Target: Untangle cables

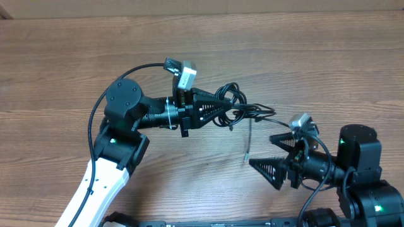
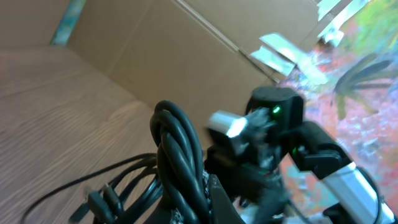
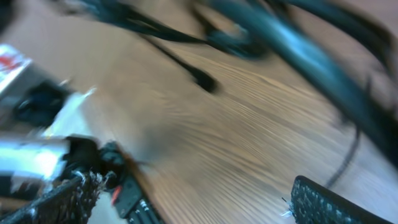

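The cables (image 1: 237, 104) are a bundle of thin black cords looped together at the table's middle, with a loose end trailing down (image 1: 247, 148). My left gripper (image 1: 222, 108) is shut on the cable bundle; in the left wrist view the thick loops (image 2: 177, 155) rise between its fingers, with small plug ends (image 2: 99, 202) lower left. My right gripper (image 1: 262, 151) is open and empty, just right of the trailing end. The blurred right wrist view shows the cables (image 3: 261, 28) ahead and a plug end (image 3: 205, 79) hanging above the wood.
The wooden table (image 1: 76, 57) stretches bare to the left and far side. My right arm base (image 1: 360, 157) is at the lower right. The left arm's own thicker wire (image 1: 110, 88) arcs over its wrist.
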`<act>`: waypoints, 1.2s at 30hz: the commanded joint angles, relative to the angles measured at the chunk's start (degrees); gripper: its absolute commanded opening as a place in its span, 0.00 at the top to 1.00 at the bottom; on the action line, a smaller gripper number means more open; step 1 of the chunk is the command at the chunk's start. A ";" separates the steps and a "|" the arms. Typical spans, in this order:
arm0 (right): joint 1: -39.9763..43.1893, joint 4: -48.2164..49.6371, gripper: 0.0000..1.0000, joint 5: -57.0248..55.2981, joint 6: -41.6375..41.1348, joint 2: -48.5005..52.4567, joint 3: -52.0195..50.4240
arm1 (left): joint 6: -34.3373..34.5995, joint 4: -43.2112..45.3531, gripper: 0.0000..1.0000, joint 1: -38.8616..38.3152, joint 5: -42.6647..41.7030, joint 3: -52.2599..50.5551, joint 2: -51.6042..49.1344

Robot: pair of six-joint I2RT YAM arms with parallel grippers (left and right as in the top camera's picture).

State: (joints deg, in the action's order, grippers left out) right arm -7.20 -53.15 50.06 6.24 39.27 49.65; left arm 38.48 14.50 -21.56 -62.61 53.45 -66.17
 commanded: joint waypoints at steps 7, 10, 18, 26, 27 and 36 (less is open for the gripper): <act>0.09 13.49 0.00 14.34 3.82 -0.42 1.31 | -14.40 -13.20 0.96 -1.99 -3.50 1.44 0.59; 0.09 17.55 0.00 11.96 3.58 -0.39 1.55 | -17.57 -19.63 0.96 -2.10 -1.79 1.44 0.59; 0.09 16.68 0.00 1.38 -6.43 -0.39 1.55 | -16.96 -26.01 0.96 -2.45 13.88 1.44 0.61; 0.07 -5.42 0.00 -8.31 -13.16 -0.33 1.53 | -4.79 -22.51 0.96 -2.47 34.62 1.44 0.61; 0.07 -6.38 0.00 -6.99 -11.80 -0.35 1.53 | -4.81 -21.77 0.96 -2.47 34.27 1.44 0.61; 0.07 4.26 0.00 27.06 -3.78 -0.35 1.53 | -5.53 -23.87 0.96 -2.47 36.04 1.44 0.61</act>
State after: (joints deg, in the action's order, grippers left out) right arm -7.20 -51.88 63.18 0.67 39.29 50.11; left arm 32.97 -8.60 -24.03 -29.65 53.93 -66.24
